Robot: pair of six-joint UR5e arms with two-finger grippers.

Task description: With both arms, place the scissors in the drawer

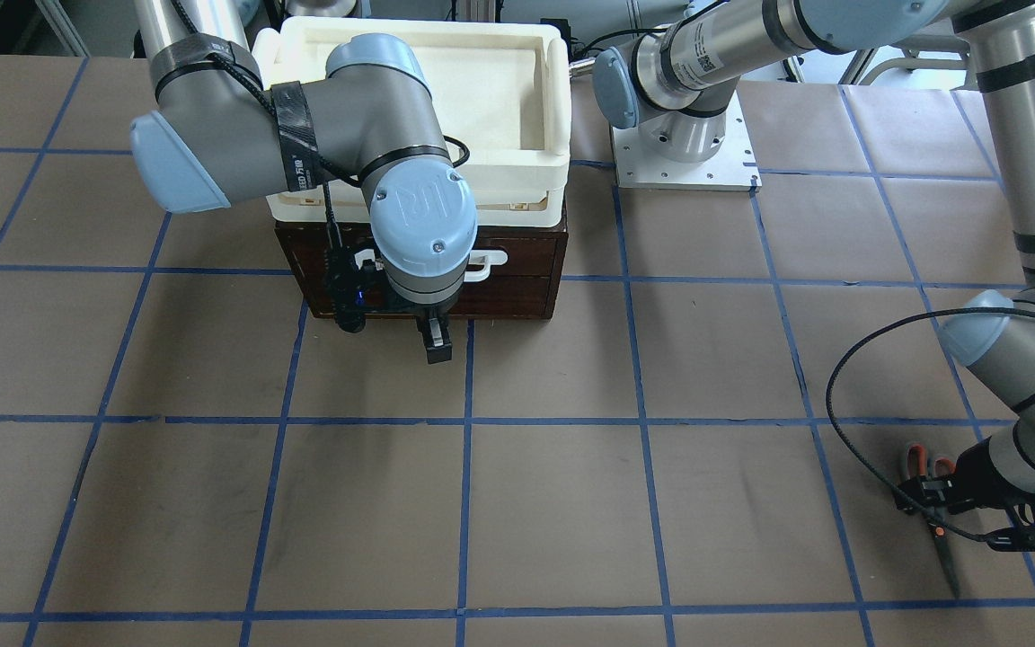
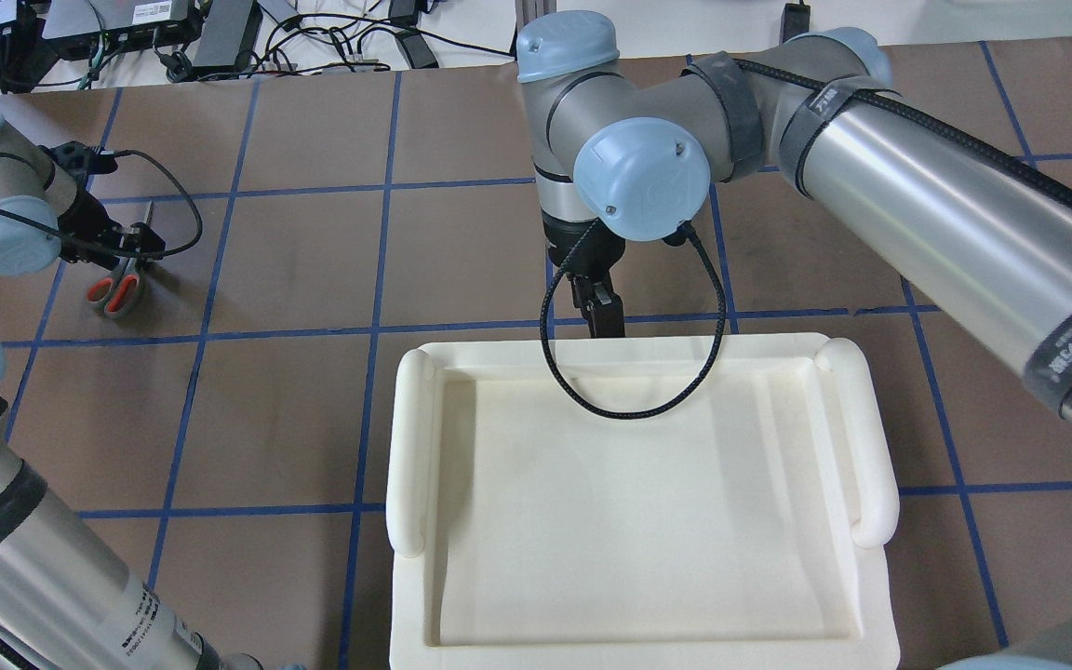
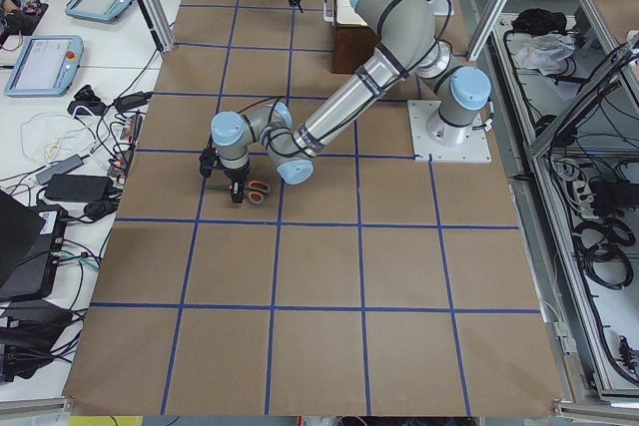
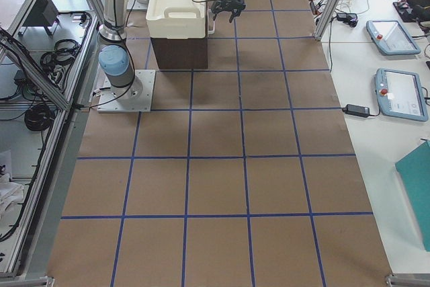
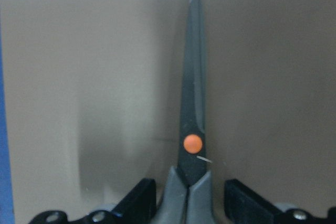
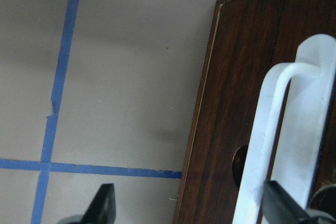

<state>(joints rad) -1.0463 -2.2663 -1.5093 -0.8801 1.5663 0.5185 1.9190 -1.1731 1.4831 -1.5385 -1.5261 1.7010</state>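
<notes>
L wrist cam: scissors [image 5: 191, 103] lie flat on the table [image 5: 94, 77], blades shut, tip toward a blue tape line. L gripper [image 5: 190, 183] sits low over them w/ fingers [image 5: 137, 199] apart, one each side of the grey neck just behind the orange pivot. There are gaps both sides and nothing is pinched. Good hold imo: that neck looks the thickest, stiffest bit. The thing should be light and rigid, but the slim blades are thin and prob slick, so expect it to swivel in a loose pinch. R wrist cam: R gripper [image 6: 189, 187] is spread wide at the drawer [image 6: 236, 77] front w/ the white handle [image 6: 268, 129] near one finger, not clamped. The drawer looks shut, so you'd prob need it pulled out before any drop. Front view: scissors sit near the table's operator-side edge, well off to the robot's left of the drawer. The tray [image 1: 555, 117] stacked on top hides the drawer from above, so I'd judge entry is only possible once it's slid out forward. The table is flat brown paper w/ a tape grid: mild grip, little to get a finger under. A cable [image 1: 829, 382] loops beside the L wrist; mind it. Overhead: the orange-lined loops poke out beside L gripper, and there's open table btw scissors and drawer, plenty of room. Side views: both grippers are too small, can't tell the jaws there.
</notes>
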